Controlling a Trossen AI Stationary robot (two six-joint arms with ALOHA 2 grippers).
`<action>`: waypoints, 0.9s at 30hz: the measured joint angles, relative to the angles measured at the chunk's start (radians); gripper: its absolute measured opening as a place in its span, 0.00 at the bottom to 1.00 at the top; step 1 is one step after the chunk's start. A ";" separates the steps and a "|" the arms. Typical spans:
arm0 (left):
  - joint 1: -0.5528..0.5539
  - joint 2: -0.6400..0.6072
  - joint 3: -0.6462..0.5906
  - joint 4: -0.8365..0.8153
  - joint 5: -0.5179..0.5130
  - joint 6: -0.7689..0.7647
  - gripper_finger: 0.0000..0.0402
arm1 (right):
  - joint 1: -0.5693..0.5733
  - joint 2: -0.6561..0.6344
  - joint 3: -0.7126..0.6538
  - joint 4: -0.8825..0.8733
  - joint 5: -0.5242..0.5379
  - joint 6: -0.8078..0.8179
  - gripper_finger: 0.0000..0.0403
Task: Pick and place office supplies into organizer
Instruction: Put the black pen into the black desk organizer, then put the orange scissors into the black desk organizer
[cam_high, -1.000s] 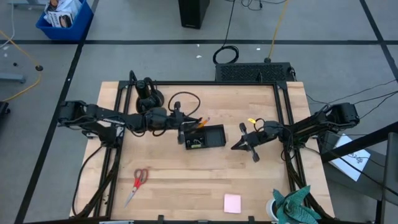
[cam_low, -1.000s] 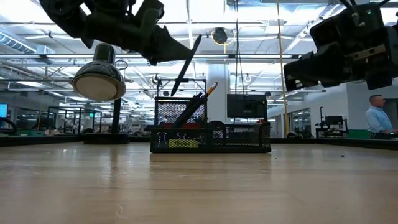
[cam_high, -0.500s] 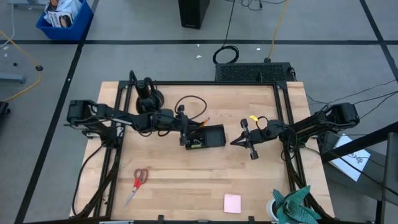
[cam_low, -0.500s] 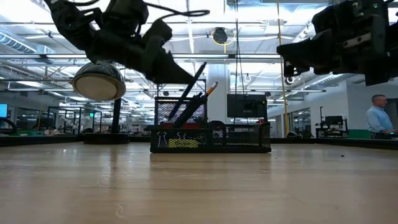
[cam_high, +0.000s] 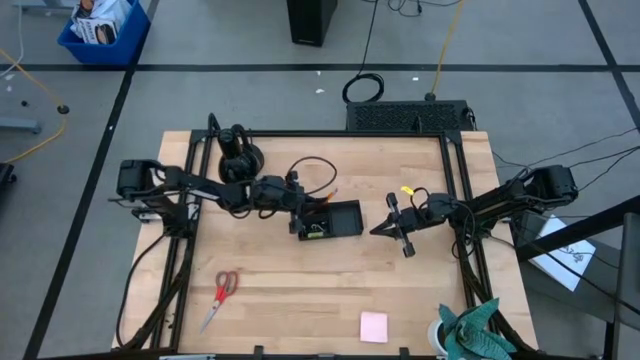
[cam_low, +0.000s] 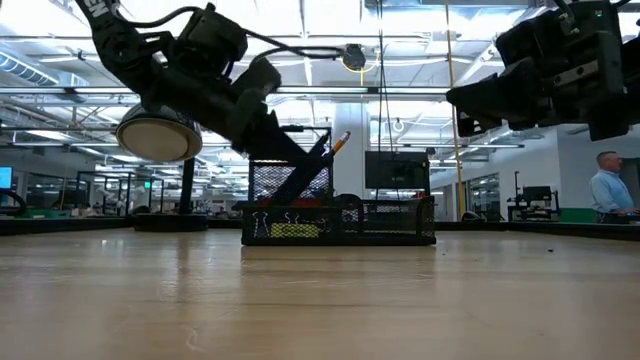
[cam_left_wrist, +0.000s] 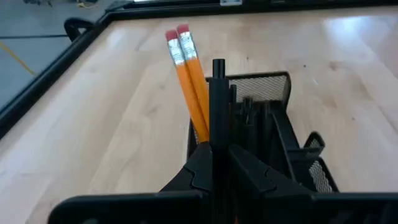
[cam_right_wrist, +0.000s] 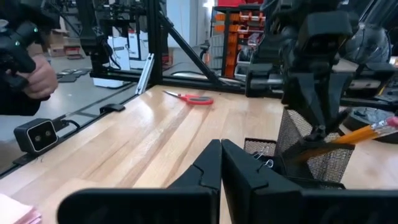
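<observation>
Left tool (cam_left_wrist: 214, 163) clamped on a black pen (cam_left_wrist: 217, 99), pen lowered into the mesh organizer's (cam_high: 330, 220) tall cup beside two orange pencils (cam_left_wrist: 188, 74), right tool (cam_high: 377, 231) held shut just beside the organizer, scissors (cam_high: 221, 294) and pink notepad (cam_high: 374, 326) left on the desk (cam_high: 290, 290).

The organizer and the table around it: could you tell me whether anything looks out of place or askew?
Nothing is spilled or damaged. The two orange pencils lean tilted in the organizer, as does the black pen the left gripper holds. The scissors and pink notepad still lie loose on the table.
</observation>
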 joint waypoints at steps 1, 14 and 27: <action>0.000 0.011 0.000 0.015 0.004 0.001 0.07 | 0.000 0.000 0.000 0.004 0.000 0.000 0.01; 0.006 0.040 0.003 0.043 0.010 -0.052 0.11 | 0.000 0.000 0.000 0.003 0.001 -0.016 0.01; 0.001 0.015 0.003 0.008 0.016 -0.075 0.37 | 0.000 0.000 0.000 0.003 0.002 -0.018 0.01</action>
